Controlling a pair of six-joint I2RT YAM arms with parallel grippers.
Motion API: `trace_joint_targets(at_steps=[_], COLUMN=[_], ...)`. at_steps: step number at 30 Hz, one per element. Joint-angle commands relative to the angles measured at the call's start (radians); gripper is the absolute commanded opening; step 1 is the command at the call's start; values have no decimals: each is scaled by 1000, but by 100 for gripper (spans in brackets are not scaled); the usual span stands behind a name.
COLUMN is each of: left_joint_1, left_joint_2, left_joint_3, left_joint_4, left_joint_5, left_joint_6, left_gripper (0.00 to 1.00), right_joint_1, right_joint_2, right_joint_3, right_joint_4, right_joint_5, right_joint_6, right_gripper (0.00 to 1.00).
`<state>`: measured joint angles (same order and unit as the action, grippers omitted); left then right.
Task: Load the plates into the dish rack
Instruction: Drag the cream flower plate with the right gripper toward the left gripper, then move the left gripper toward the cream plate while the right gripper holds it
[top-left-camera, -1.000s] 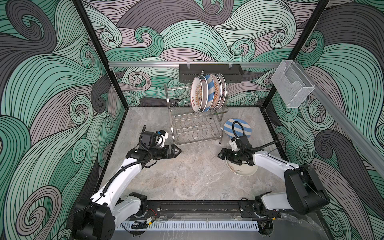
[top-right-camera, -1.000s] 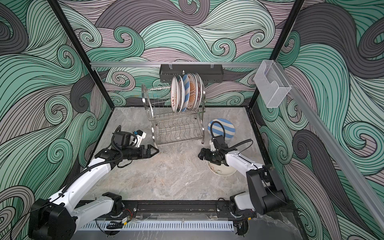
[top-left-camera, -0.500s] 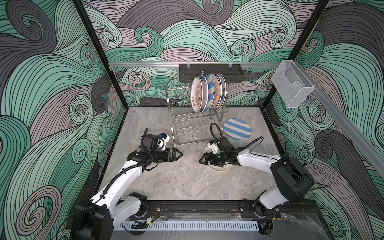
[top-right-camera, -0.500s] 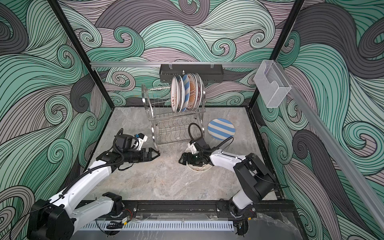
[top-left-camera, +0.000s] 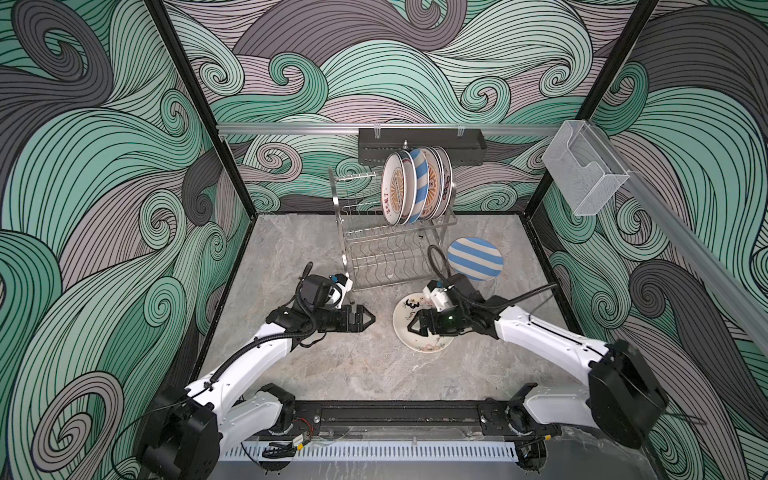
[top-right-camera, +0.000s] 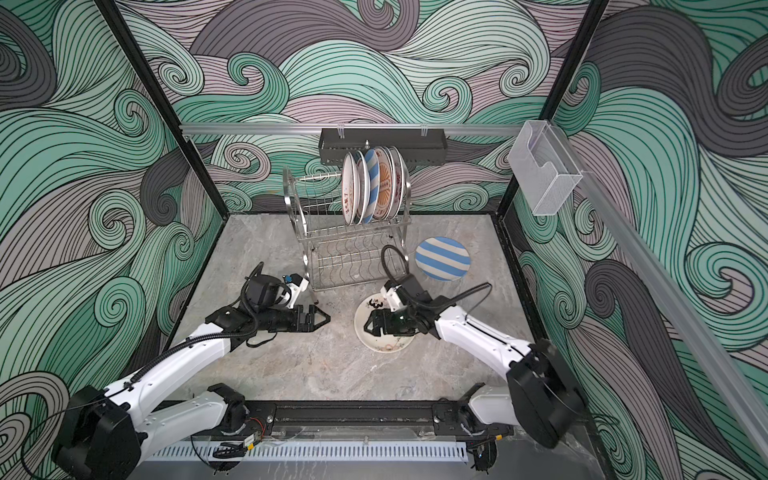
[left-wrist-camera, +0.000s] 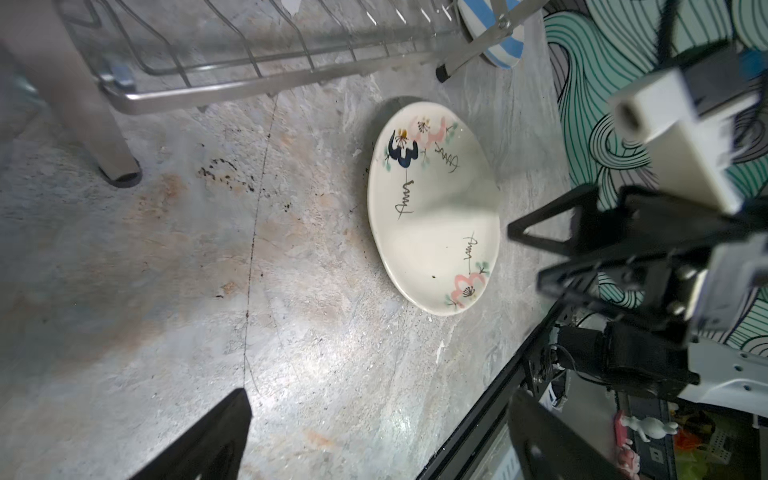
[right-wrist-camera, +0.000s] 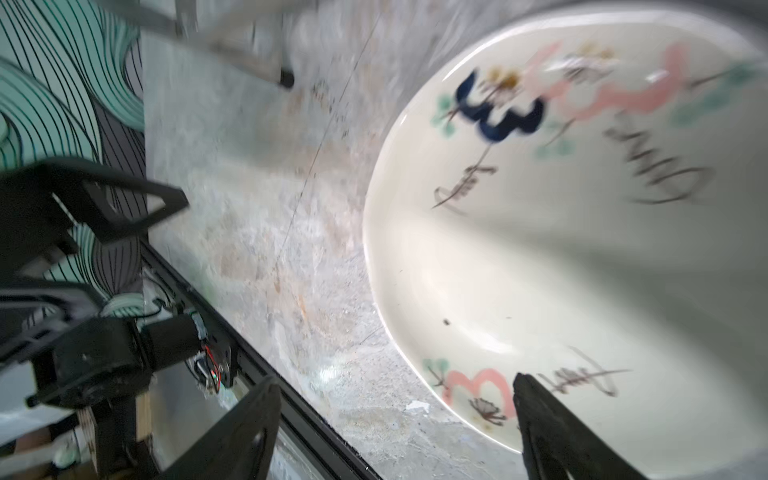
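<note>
Dragged leftward since a second ago, the round cream ceramic plate with pink and navy flowers (top-left-camera: 422, 344) lies flat on the grey stone-look table (top-left-camera: 332, 370), just near of the two-tier steel wire dish rack (top-left-camera: 386, 253). Over it hangs the right gripper (top-left-camera: 413, 326), jaws apart and well clear of its rim. Facing it from the left, near but apart, the left gripper (top-left-camera: 368, 320) has jaws spread too. Pinching that low rim squarely, one finger sliding beneath, looks the safest lift. Several printed plates (top-left-camera: 415, 191) stand in the upper tier; a blue-and-white striped plate (top-left-camera: 475, 258) lies far right.
</note>
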<state>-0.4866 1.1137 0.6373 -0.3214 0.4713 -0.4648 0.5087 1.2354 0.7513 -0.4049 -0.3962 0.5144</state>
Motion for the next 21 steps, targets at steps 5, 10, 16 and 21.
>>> trace_joint_targets(at_steps=[5, 10, 16, 21], left_joint_1=[-71, -106, -151, -168], left_joint_2=[140, 236, 369, 439], left_joint_3=[47, 104, 154, 194], left_joint_4=[131, 161, 191, 186], left_joint_5=[-56, -62, -57, -51], left_joint_6=[6, 37, 58, 71], left_gripper=[99, 98, 99, 99], right_joint_1=[-211, -262, -288, -293], right_joint_2=[-78, -42, 52, 96], right_joint_3=[-103, -166, -196, -220], right_joint_4=[-55, 32, 123, 187], right_joint_5=[72, 0, -68, -87], right_joint_6=[-68, -67, -72, -61], right_gripper=[87, 86, 82, 82])
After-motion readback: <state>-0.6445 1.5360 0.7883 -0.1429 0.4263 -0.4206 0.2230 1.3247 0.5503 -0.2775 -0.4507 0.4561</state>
